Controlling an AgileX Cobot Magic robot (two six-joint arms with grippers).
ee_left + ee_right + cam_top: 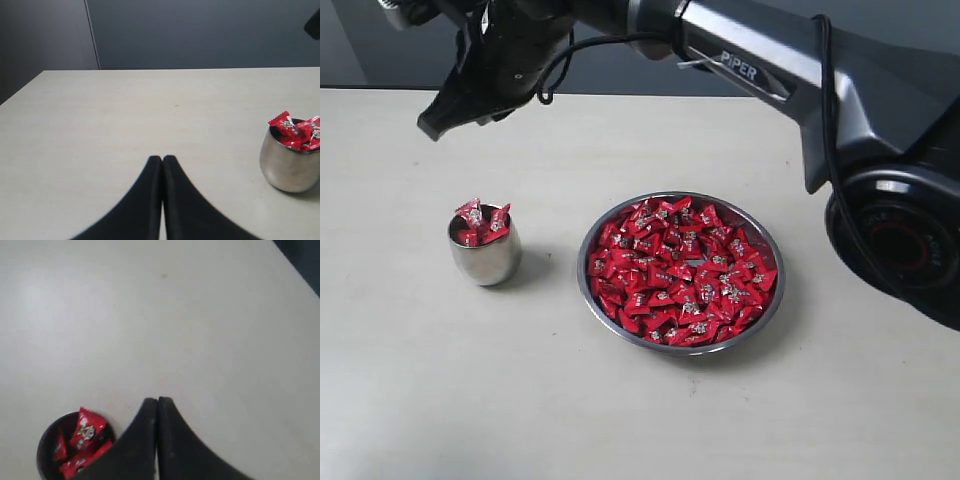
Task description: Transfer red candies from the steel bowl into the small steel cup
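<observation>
The steel bowl (681, 342) sits mid-table, heaped with red candies (682, 272). To its left stands the small steel cup (485, 255) with a few red candies (480, 222) sticking out of its top. My right gripper (427, 127) reaches across from the right and hangs high above the table behind the cup, shut with nothing in it. The right wrist view shows its closed tips (157, 401) and the cup (47, 447) with candies (86, 430) below. My left gripper (162, 159) is shut and empty, high over bare table, with the cup (289, 162) off to one side.
The pale table (410, 400) runs back to a dark wall. The right arm's black body (880, 150) spans the upper right of the exterior view. The table's far edge (175, 69) shows in the left wrist view.
</observation>
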